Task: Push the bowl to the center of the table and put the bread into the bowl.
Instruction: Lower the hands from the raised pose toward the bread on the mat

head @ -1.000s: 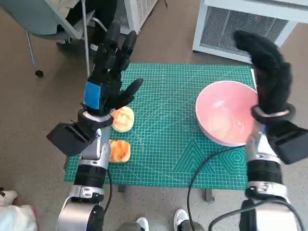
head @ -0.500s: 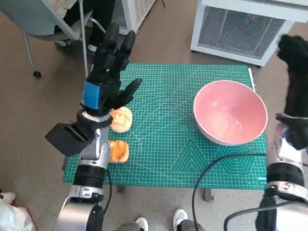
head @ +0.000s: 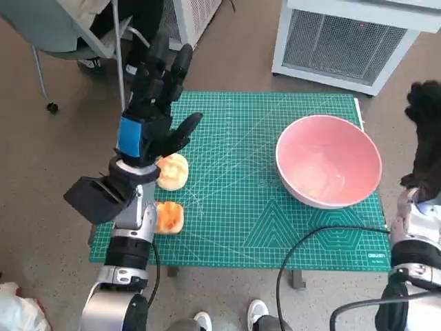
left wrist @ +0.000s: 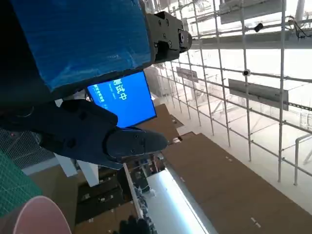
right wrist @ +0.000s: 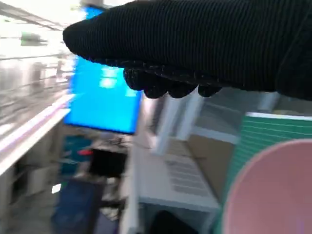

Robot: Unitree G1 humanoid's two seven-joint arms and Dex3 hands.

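— Hands first: how are they being held?
— Left hand [head: 153, 103] is being held up above the left part of the green mat [head: 234, 207], fingers spread apart, nothing being gripped. Right hand [head: 426, 141] is being kept off the right edge of the surface, beside the bowl [head: 328, 169] but apart from it; nothing is being gripped by it, though whether its fingers are spread or curled cannot be told.
— Where is the bowl being seen?
— On the right side of the mat, upright, pink, nothing lying in it. Its rim is also being caught in the left wrist view [left wrist: 41, 217] and the right wrist view [right wrist: 273, 190].
— And the bread?
— Two pieces are being shown at the left: one bread piece [head: 172, 170] just under the left hand, the nearer bread piece [head: 169, 216] beside the left forearm. Both are lying well apart from the bowl.
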